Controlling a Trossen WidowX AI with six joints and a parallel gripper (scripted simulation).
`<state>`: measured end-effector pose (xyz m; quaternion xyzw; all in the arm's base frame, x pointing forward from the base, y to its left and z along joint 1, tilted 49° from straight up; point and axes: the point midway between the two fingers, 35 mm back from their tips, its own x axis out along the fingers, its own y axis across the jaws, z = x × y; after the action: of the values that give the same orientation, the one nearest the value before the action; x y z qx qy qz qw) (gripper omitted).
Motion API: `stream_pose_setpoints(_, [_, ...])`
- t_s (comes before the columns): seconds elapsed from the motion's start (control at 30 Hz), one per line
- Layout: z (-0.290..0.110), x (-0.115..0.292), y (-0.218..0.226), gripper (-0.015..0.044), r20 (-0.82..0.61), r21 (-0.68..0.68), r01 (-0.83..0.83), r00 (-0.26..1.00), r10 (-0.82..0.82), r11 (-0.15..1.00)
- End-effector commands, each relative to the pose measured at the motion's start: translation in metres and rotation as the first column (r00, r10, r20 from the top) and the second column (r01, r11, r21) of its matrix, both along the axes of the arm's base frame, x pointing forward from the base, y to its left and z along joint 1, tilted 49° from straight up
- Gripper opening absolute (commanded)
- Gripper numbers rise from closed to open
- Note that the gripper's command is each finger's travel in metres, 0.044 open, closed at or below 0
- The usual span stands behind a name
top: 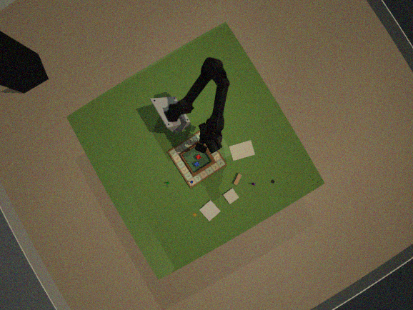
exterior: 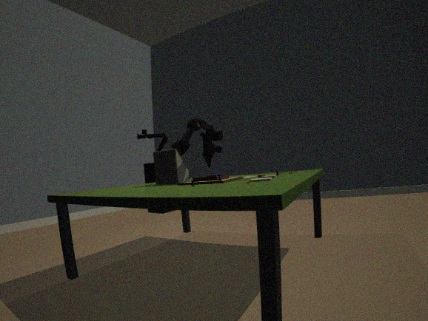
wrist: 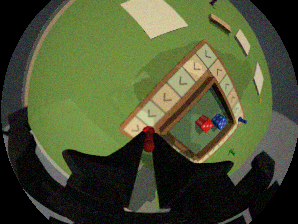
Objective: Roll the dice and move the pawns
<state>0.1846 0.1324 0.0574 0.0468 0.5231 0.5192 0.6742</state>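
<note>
My gripper [wrist: 148, 135] [exterior: 208, 163] is shut on the red pawn [wrist: 148, 137] and holds it well above the near corner of the game board [wrist: 166, 96] [top: 179, 162] [exterior: 229, 180]. The board is a square ring of pale arrow tiles around a brown-rimmed green tray [wrist: 188, 103] [top: 204, 163]. The red die [wrist: 204, 123] [top: 198, 156] and the blue die [wrist: 220, 120] [top: 196, 163] lie side by side in the tray. The blue pawn [wrist: 242, 121] [top: 191, 181] stands on a tile at the board's far corner. I cannot read the dice faces.
White cards [top: 242, 150] [top: 231, 196] [top: 209, 210] and a small wooden block [top: 237, 178] lie on the green table beside the board. Small green [top: 166, 183], purple [top: 253, 183], dark [top: 272, 181] and orange [top: 194, 214] pieces are scattered around. The arm's grey base [top: 161, 104] stands behind the board.
</note>
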Motion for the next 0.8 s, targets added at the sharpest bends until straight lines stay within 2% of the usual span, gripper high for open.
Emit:
stream_pose_setpoints(0.0, [-0.005, -0.015, 0.003, 0.0, -0.001, 0.005, 0.003, 1.0, -0.003, 1.0])
stream_pose_setpoints(0.3, [-0.019, -0.044, 0.006, 0.0, -0.003, 0.009, 0.0, 1.0, 0.0, 1.0])
stream_pose_setpoints(0.77, [-0.039, -0.047, 0.029, 0.0, -0.003, 0.009, -0.001, 1.0, 0.001, 1.0])
